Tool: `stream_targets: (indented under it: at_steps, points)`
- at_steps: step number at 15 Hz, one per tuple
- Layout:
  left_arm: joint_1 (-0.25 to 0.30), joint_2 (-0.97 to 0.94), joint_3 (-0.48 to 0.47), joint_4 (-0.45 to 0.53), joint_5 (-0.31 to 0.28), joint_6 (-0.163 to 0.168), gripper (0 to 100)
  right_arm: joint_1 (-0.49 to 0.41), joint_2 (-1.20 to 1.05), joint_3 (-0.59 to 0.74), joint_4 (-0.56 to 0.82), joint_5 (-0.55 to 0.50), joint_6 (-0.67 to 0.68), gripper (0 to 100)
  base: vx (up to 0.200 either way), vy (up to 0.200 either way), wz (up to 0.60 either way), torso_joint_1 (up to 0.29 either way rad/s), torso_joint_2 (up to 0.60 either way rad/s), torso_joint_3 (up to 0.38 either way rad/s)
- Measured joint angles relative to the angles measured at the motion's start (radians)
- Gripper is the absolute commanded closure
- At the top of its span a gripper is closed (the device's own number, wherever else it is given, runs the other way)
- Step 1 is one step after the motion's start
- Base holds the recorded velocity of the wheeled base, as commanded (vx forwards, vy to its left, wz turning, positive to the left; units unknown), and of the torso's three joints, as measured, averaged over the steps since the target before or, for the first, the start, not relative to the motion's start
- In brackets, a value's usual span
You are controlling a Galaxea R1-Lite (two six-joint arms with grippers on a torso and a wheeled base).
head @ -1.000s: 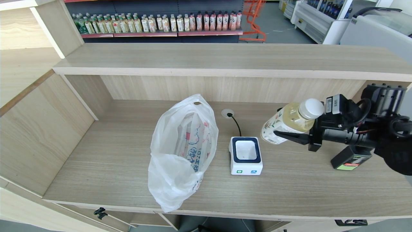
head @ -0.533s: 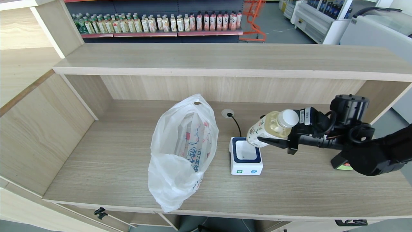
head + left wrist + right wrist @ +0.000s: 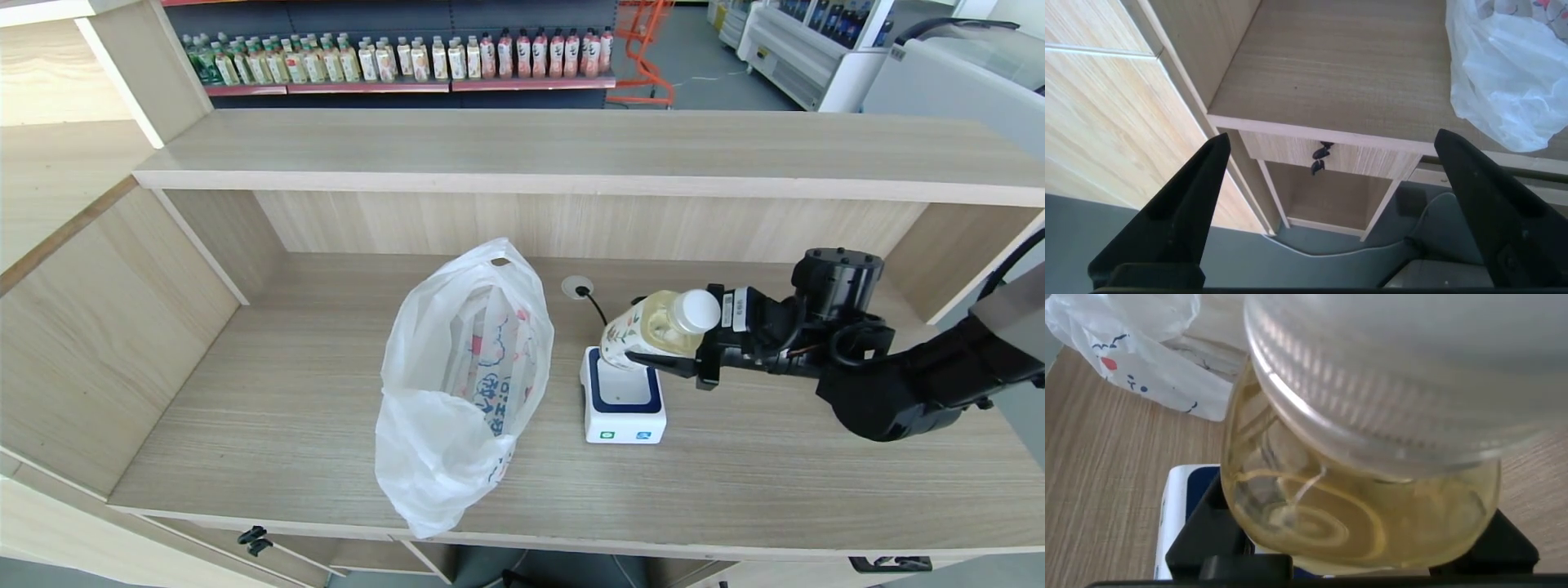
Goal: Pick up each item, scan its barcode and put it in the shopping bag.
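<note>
Black right gripper (image 3: 649, 333): clamping clear white-capped plastic tea bottle (image 3: 633, 327), holding it tilted.
Bottle: hanging just above white blue-rimmed box scanner (image 3: 624, 412), having swung in from the right.
Meaning: scanning probably happening now; bagging is pending.
White plastic shopping bag (image 3: 457, 384): standing left of scanner.
Left gripper (image 3: 1331, 139): hanging spread, empty.

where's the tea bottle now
Head view: the tea bottle is held by the right gripper just above the scanner, right of the shopping bag.

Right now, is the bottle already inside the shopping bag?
No, the right gripper holds the bottle over the scanner, beside the bag.
</note>
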Motion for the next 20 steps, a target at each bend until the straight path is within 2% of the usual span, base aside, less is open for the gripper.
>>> stream_targets:
  at_steps: [20]
  points:
    - [0.0, 0.0, 0.0, 0.0, 0.0, 0.0, 0, 0.011, 0.02, -0.017, 0.0, -0.003, -0.068, 100, 0.0, 0.0, 0.0, 0.0, 0.0, 0.0]
